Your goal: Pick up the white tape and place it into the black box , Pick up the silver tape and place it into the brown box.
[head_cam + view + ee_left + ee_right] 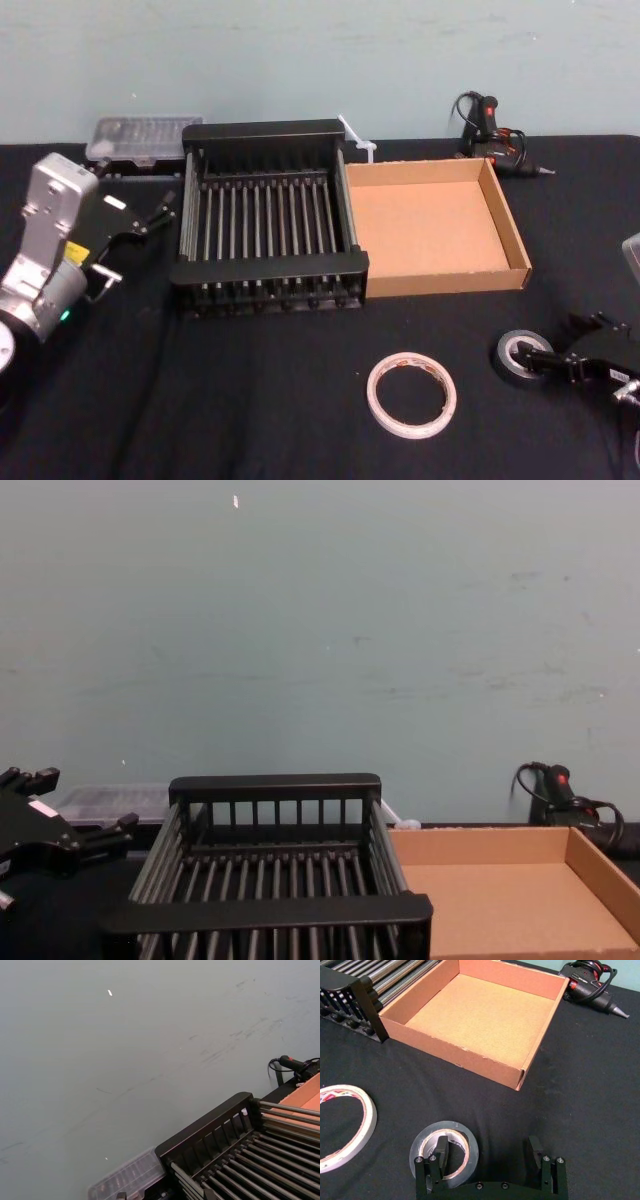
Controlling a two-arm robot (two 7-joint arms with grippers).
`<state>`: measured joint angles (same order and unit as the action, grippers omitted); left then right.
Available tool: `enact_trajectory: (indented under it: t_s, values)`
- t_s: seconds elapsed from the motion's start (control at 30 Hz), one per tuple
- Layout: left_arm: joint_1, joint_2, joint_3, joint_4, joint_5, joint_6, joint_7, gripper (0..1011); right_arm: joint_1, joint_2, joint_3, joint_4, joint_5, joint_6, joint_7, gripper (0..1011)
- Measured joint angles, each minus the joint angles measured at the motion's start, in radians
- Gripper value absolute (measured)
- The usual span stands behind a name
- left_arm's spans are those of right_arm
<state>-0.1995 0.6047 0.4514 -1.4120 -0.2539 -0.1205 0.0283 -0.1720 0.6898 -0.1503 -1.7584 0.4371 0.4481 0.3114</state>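
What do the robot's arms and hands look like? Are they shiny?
The left arm is chunky silver-grey metal with a tiny green light. Its black left hand has a white label and a yellow sticker. The right hand is all black and not shiny, with two short flat fingers on a straight bar dotted with small round screws.

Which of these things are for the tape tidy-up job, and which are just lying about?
For the job:
white tape
silver tape
black box
brown box
right tool, open at the silver tape
left tool, beside the black box

Just lying about:
glue gun, behind the brown box
clear plastic case, left of the black box's back end
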Motion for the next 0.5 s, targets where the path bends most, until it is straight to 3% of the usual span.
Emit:
enact_trajectory:
  t_s: [0.3,0.5]
  values:
    - [0.0,0.0,0.0,0.0,0.0,0.0,0.0,1001,0.0,0.001,0.0,0.0,0.0,0.0,0.0,998]
    - [0.0,0.0,0.0,0.0,0.0,0.0,0.0,1001,0.0,0.001,0.0,-0.001,0.0,0.0,-0.001,881]
